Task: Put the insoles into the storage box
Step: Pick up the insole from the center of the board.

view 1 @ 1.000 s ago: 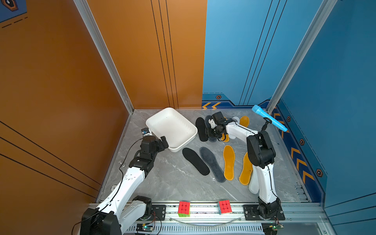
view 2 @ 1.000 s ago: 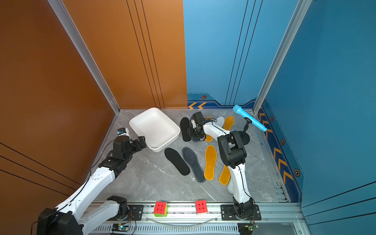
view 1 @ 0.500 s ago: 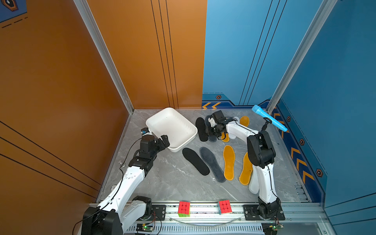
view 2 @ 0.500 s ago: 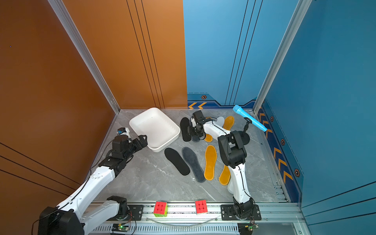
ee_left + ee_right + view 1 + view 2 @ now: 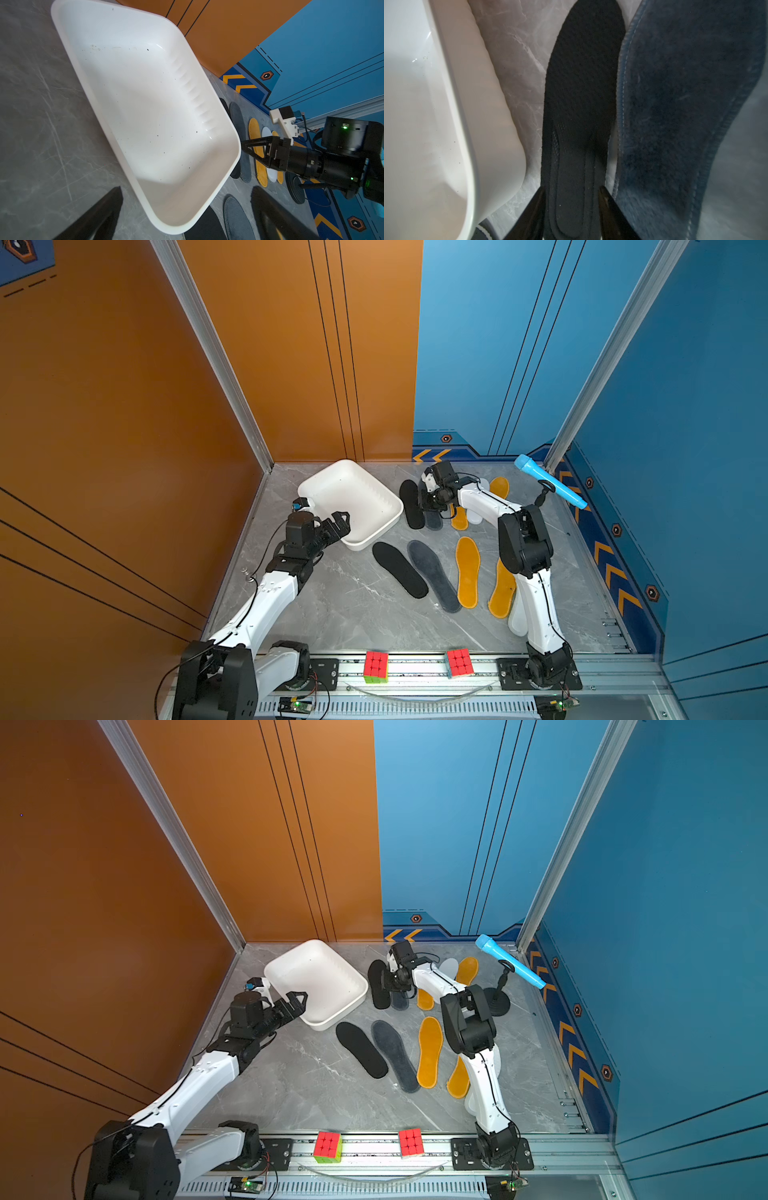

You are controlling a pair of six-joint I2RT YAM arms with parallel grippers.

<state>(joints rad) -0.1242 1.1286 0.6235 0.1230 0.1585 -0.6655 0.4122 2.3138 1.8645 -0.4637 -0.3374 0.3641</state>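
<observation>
the white storage box [image 5: 349, 493] sits on the grey table [image 5: 365, 614]. the left claw [image 5: 330, 526] is at the near corner of the box. it is wide open and holds nothing. in the left wrist view its two fingers [image 5: 99, 214] stand one on each side of that corner.

a black insole [image 5: 583, 83] lies flat on the table just to the right of the box, with a thin strip of table between them. the right claw [image 5: 572, 191] is low over one end of this insole, with one finger at each long edge. i cannot tell if the fingers squeeze it or only stand beside it.

a dark grey insole [image 5: 685, 104] lies right beside the black one, on the side away from the box. another black insole lies close to the near corner of the box, and the other insoles [image 5: 467, 572] lie further away. all of them are outside the box.
</observation>
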